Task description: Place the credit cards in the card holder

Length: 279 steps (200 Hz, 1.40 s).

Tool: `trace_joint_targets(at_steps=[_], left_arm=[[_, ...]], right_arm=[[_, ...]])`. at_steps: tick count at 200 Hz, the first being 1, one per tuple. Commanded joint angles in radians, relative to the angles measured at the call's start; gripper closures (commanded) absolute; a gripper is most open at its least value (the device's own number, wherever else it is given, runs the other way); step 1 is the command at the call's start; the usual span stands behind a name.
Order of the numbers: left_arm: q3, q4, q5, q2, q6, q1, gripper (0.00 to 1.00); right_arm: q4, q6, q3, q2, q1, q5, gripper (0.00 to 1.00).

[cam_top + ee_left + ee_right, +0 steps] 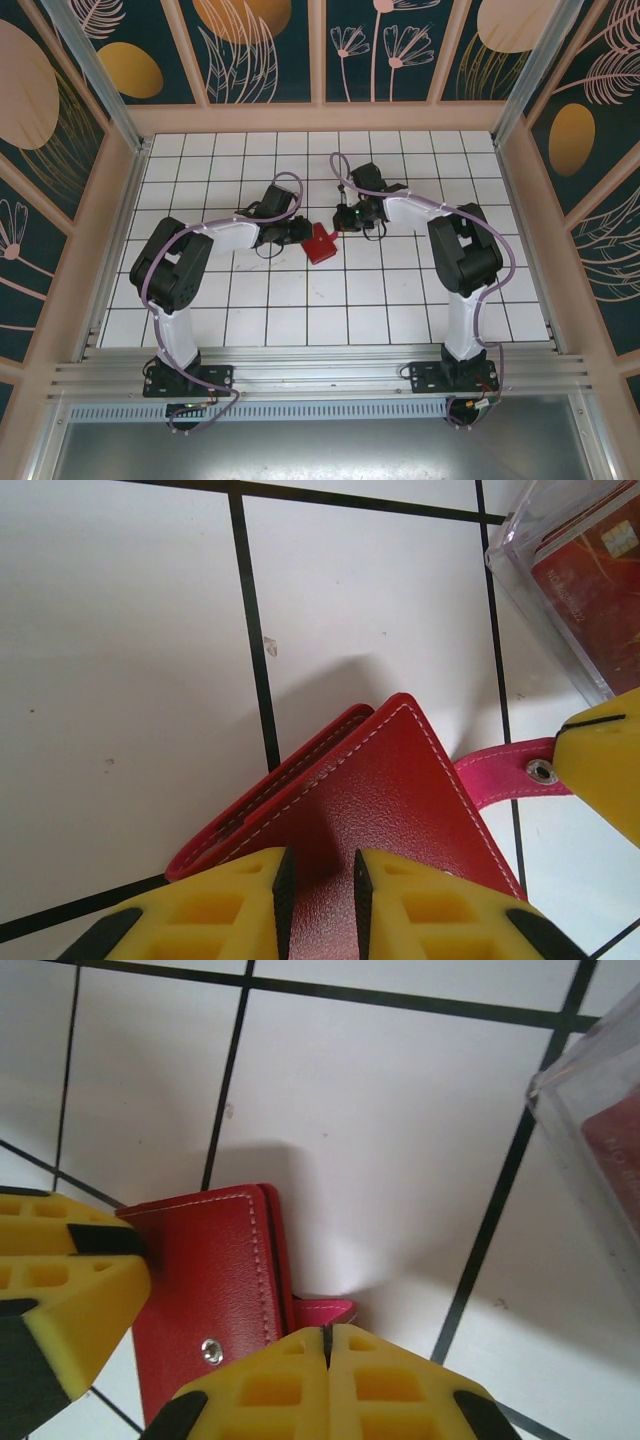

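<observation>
We see left claw (320, 858) part open at red wallet (385, 780); right claw (327, 1332) pressed together on pink tab (500, 776) at wallet's 3 o'clock.

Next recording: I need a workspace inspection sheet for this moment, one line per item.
Surface: white tiled table with black grid lines, a few small specks.
Job's things: red folding leather-like card holder, folded; a red credit card lies inside a clear plastic box; other cards cannot be made out.
Clutter: nothing seen.
Grippers: left gripper part open at the card holder's body; right gripper shut on its pink snap tab.
Cables: purple cables run along both arms, away from the card holder.
Surroundings: dark floral wall panels; aluminium rail at the near edge.
</observation>
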Motion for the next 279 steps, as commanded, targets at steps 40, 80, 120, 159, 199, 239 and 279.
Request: trace_joint_targets(at_steps=[40, 80, 120, 159, 199, 239, 279], left_arm=[[0.000, -0.008, -0.003, 0.021, 0.005, -0.008, 0.73], [-0.003, -0.008, -0.005, 0.019, 0.006, -0.010, 0.74], [-0.004, -0.007, -0.006, 0.019, 0.006, -0.009, 0.74], [-0.006, -0.002, -0.003, 0.024, 0.004, -0.010, 0.74], [-0.006, -0.002, -0.002, 0.023, 0.004, -0.009, 0.74], [-0.006, -0.002, -0.005, 0.023, 0.002, -0.010, 0.74], [-0.009, -0.001, -0.004, 0.024, 0.001, -0.009, 0.74]], right_arm=[[0.055, 0.032, -0.011, -0.029, 0.028, -0.152, 0.98], [0.060, 0.036, 0.002, 0.003, 0.058, -0.157, 0.98], [0.016, 0.007, 0.017, 0.017, 0.074, -0.075, 0.98], [-0.008, -0.007, 0.029, 0.026, 0.082, -0.043, 0.98], [-0.028, -0.024, 0.043, 0.045, 0.103, -0.008, 0.98], [-0.042, -0.034, 0.048, 0.046, 0.105, 0.037, 0.98], [-0.042, -0.031, 0.056, 0.052, 0.114, 0.025, 0.98]])
